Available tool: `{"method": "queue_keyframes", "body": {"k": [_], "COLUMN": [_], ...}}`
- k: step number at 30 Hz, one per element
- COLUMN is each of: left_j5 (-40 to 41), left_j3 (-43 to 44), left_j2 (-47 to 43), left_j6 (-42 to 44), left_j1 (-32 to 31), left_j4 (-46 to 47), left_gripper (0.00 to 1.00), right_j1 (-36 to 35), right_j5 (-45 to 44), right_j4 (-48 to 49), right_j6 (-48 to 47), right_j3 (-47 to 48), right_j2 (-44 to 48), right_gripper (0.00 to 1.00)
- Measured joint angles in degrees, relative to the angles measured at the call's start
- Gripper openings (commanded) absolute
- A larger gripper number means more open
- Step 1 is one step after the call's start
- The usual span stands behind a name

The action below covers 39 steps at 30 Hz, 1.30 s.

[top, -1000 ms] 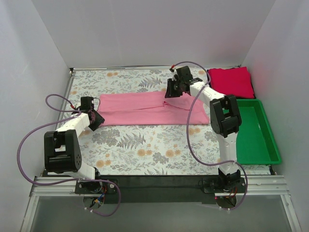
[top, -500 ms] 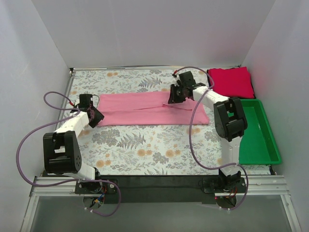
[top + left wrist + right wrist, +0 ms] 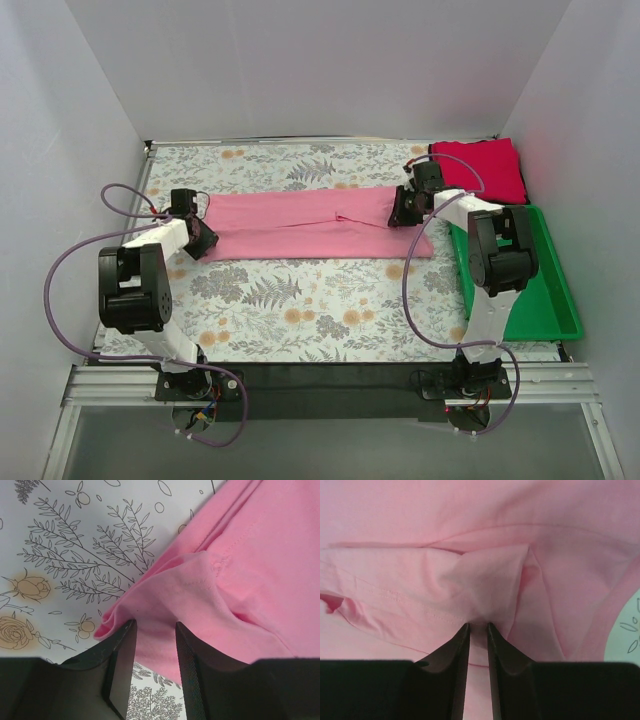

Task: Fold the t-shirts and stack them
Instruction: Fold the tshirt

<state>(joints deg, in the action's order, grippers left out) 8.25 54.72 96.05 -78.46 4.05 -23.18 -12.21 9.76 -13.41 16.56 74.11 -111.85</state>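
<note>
The light pink t-shirt (image 3: 300, 225) lies folded into a long strip across the floral table cloth. My left gripper (image 3: 203, 238) is at its left end. In the left wrist view it (image 3: 155, 625) is part open at the bunched edge of the pink shirt (image 3: 250, 555). My right gripper (image 3: 400, 212) is on the strip's right part. In the right wrist view it (image 3: 478, 625) is slightly open over a puckered fold of the pink cloth (image 3: 470, 530). The crimson red t-shirt (image 3: 480, 170) lies folded at the back right corner.
A green plastic bin (image 3: 560, 300) stands along the right edge, just in front of the red shirt. The floral table cloth (image 3: 300, 310) covers the table. White walls close in the left, back and right sides.
My right gripper has moved right and slightly nearer, leaving the pink shirt's upper fold in place. My left gripper has shifted slightly towards the back at the shirt's left end.
</note>
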Motion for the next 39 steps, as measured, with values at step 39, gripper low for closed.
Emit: {"method": "queue_keyframes", "body": {"k": [39], "left_j5": [3.15], "left_j3": [17.73], "left_j2": [15.78], "left_j6": [13.62], "left_j1": [-12.61], "left_j4": [4.35], "left_gripper": [0.57], "right_j1": [-1.16], "right_j5": [-7.37], "right_j4": [-9.2], "right_j6": [1.66], "right_j3": [-5.86], "right_j2": [5.53], "right_gripper": [0.39]}}
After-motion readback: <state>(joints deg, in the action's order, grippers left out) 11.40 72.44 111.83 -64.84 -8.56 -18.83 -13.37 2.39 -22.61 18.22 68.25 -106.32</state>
